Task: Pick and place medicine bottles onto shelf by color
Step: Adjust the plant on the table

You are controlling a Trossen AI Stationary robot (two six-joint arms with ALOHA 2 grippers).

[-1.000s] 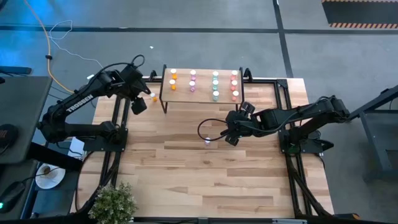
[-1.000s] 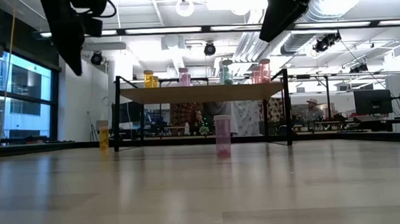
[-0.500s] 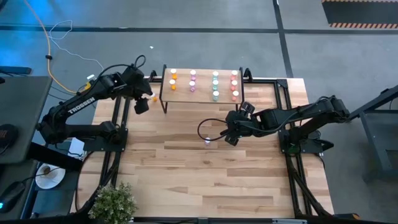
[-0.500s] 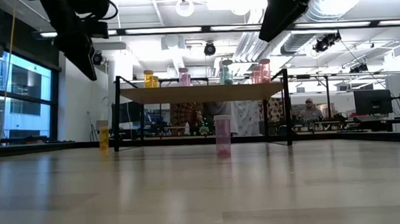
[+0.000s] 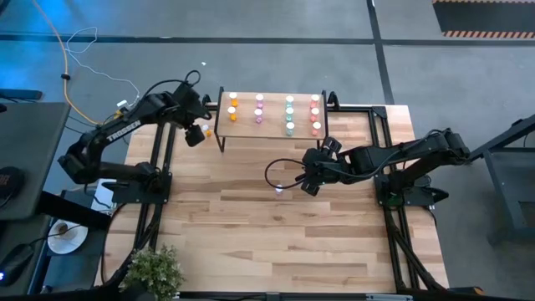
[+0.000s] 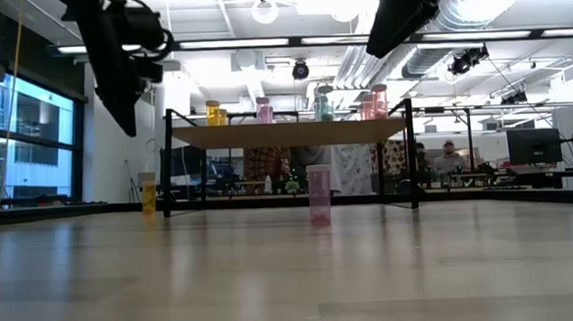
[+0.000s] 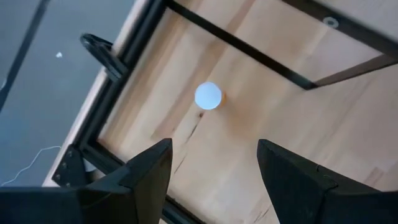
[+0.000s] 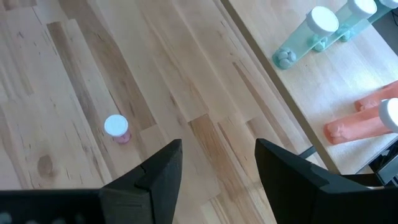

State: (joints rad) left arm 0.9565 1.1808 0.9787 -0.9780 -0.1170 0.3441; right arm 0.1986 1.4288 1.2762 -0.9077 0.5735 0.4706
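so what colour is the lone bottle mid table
Pink bottle with a white cap, clearest in the low view.

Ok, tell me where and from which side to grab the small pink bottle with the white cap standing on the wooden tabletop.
Grip the small pink bottle with the white cap across its round body just under the cap, coming straight down from above. It stands upright and alone on the wooden tabletop, so open fingers can probably straddle it. The right gripper, open, hovers beside it; the left gripper is open too.

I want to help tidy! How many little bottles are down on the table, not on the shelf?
2. An orange bottle stands left of the shelf; a pink bottle stands in front of it.
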